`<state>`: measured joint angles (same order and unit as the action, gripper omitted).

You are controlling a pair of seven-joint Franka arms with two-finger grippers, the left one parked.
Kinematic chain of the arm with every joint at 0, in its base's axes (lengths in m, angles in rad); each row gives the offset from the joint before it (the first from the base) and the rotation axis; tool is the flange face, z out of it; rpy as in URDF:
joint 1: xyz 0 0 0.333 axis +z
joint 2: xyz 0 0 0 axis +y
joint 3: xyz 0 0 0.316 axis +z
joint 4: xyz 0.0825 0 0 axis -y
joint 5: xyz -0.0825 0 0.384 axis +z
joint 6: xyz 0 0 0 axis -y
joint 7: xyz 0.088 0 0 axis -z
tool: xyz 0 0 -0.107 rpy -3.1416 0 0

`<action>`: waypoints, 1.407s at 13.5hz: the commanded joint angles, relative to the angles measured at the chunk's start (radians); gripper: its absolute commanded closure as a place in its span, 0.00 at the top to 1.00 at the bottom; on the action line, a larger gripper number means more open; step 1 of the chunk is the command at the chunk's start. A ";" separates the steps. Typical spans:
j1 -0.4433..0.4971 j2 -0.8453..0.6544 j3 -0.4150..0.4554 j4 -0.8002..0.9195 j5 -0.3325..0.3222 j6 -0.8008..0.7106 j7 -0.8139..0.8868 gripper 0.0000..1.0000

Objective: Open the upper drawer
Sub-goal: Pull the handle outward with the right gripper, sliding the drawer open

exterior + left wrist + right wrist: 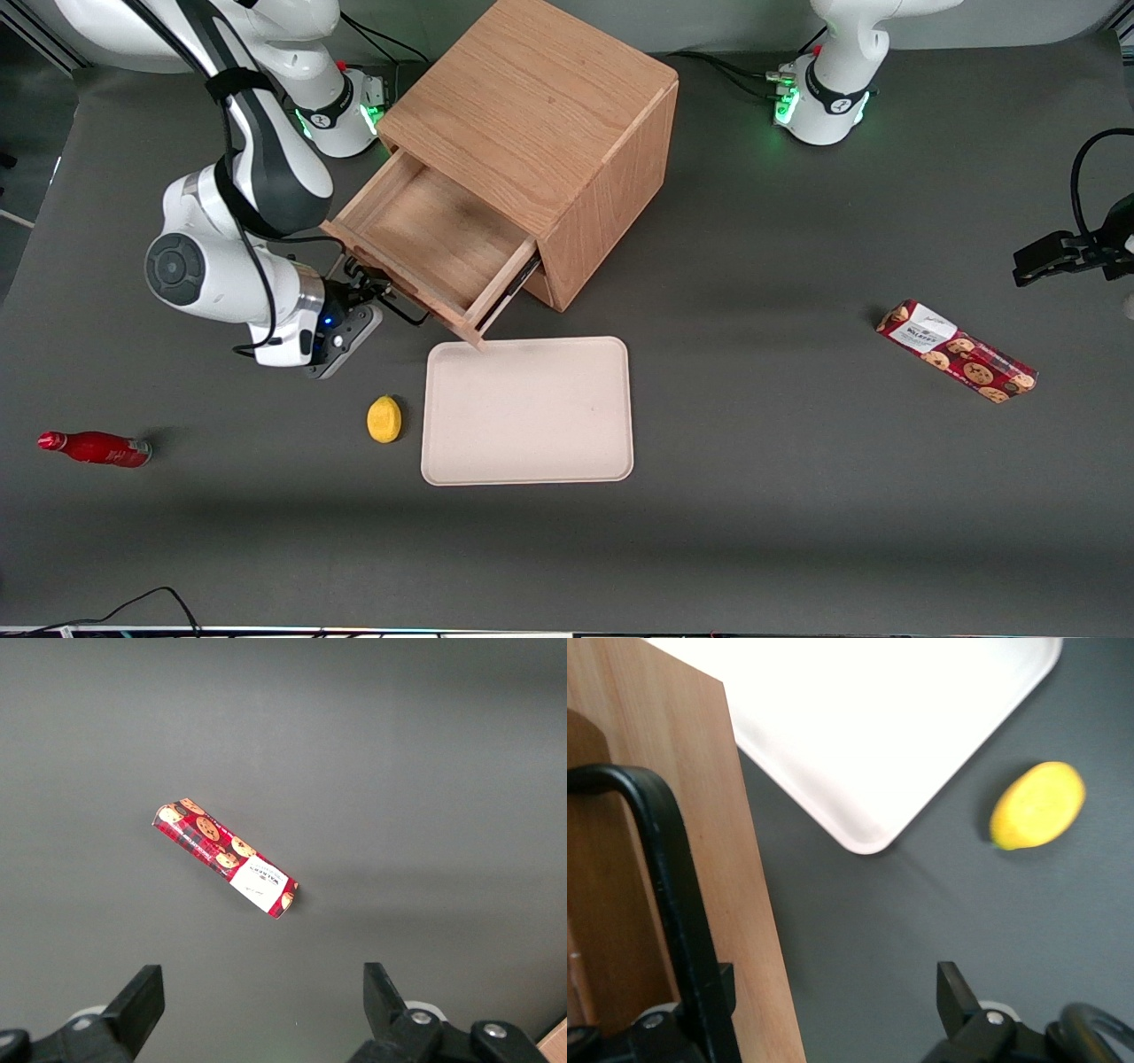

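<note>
- We see the upper drawer pulled well out of the cabinet, its plain wooden inside open to view and bare.
- The drawer's long axis runs from the cabinet toward the working arm's end of the table and slightly nearer the front camera; its front panel faces that way too.
- One front corner of the drawer reaches over the tray rim (or just touches it; we cannot tell which).
- The black handle crosses the drawer front.
- The gripper sits right at the drawer front, at its end farther from the tray.
- Its fingers stand apart: one finger is beside the handle bar, the other finger is out over the table, and they clamp nothing.
- The right arm bends down from its base, wrist low and pointing nearly straight down beside the drawer front.
- A lemon lies beside the tray, nearer the front camera than the gripper.
</note>
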<state>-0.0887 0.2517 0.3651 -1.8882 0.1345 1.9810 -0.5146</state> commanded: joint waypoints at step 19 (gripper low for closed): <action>-0.011 0.084 -0.098 0.130 -0.029 -0.008 -0.082 1.00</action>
<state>-0.0941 0.3165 0.2684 -1.7904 0.1170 1.9797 -0.5757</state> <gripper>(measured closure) 0.000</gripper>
